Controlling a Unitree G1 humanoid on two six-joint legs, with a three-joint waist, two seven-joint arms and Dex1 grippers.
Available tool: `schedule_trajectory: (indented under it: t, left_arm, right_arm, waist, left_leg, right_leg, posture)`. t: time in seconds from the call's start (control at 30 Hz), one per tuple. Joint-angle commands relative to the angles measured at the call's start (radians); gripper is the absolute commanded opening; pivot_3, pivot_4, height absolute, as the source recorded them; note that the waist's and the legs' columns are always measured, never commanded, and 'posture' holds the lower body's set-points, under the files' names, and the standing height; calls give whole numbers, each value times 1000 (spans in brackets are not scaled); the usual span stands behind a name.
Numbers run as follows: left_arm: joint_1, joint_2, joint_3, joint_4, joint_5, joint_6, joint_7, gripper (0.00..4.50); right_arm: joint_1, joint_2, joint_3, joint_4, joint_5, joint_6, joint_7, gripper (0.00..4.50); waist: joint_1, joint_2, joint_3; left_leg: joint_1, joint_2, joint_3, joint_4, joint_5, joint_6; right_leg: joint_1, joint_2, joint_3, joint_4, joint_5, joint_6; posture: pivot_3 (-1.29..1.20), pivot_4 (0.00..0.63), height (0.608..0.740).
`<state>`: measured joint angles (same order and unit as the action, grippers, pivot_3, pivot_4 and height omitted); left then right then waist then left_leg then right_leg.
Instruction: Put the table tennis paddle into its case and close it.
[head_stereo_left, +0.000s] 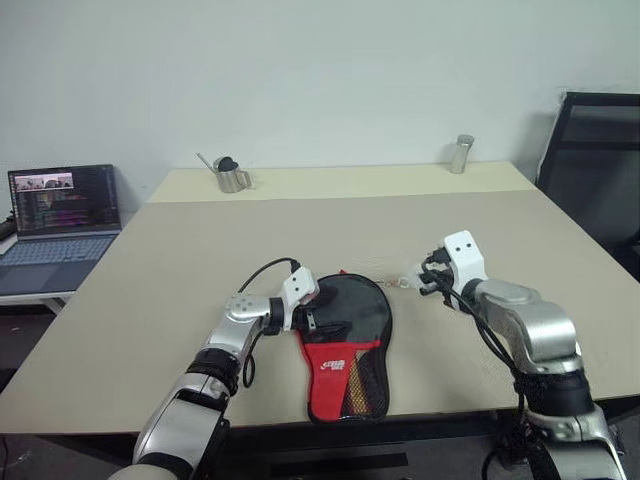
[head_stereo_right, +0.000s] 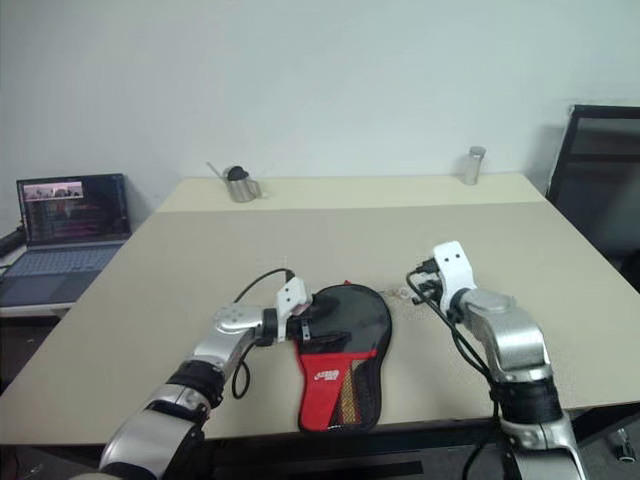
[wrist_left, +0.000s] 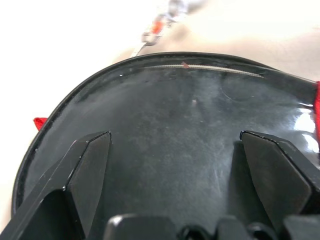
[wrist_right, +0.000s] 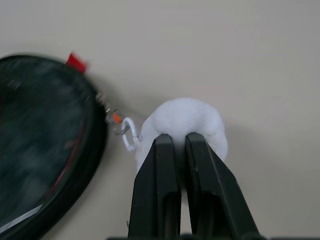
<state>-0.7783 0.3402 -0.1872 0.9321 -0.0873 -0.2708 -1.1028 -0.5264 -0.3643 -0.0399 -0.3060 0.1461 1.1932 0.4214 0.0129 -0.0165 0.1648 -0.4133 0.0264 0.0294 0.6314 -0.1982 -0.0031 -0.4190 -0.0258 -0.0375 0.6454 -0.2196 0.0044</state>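
Near the table's (head_stereo_left: 120, 330) front edge, our left tool (head_stereo_left: 306, 305), spread apart, pins the case (head_stereo_left: 345, 345) — right tool (wrist_right: 180, 150), together, seemingly tugs its charm (wrist_right: 182, 120) to zip it.

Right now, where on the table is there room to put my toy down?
The widest bare stretch of the table runs between the case and the metal pitcher and steel cup at the far edge. The near left part, beside the laptop, is also free. It's crowded near the front, around the case, left hand and right hand.
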Motion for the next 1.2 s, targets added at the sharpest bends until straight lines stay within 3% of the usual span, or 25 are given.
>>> schedule_trajectory:
  t: [0.03,0.33,0.57,0.87,1.2]
  left_arm:
    - [9,-15,-47,85,79,4,-8,4500]
    - [-26,-49,-61,139,108,-35,-81,4500]
    - [-3,-75,-85,96,104,3,-235,4500]
    - [-9,-76,-112,111,145,0,-273,4500]
    - [-8,-85,-126,147,166,-10,-252,4500]
  right_arm:
    - [30,-21,-55,-161,49,118,-6,9]
    - [90,-76,-91,-294,128,250,-1,9]
    - [110,-108,-110,-314,157,269,-19,9]
    - [127,-117,-115,-349,175,291,-34,9]
    - [295,-351,-200,-484,308,345,123,9]
  waist:
    - [2,0,0]
    - [9,-1,-1]
    - [9,-1,-1]
    - [9,-1,-1]
    - [12,-2,-2]
  left_leg:
    - [0,0,0,0,0,0]
    - [-2,-1,0,0,0,0]
    - [-3,-1,0,-1,-1,0]
    - [-3,-1,0,-2,-1,0]
    - [-3,-2,-1,-1,-4,0]
  right_leg:
    - [0,0,0,0,0,0]
    - [-1,-1,-1,-2,0,0]
    - [-1,-1,-1,-4,-1,0]
    - [-1,-1,-2,-4,-3,-3]
    - [0,-1,-4,-5,-6,-1]
  posture:
    - [0,150,740]
    - [0,150,740]
    - [0,150,740]
    - [0,150,740]
    - [0,150,740]
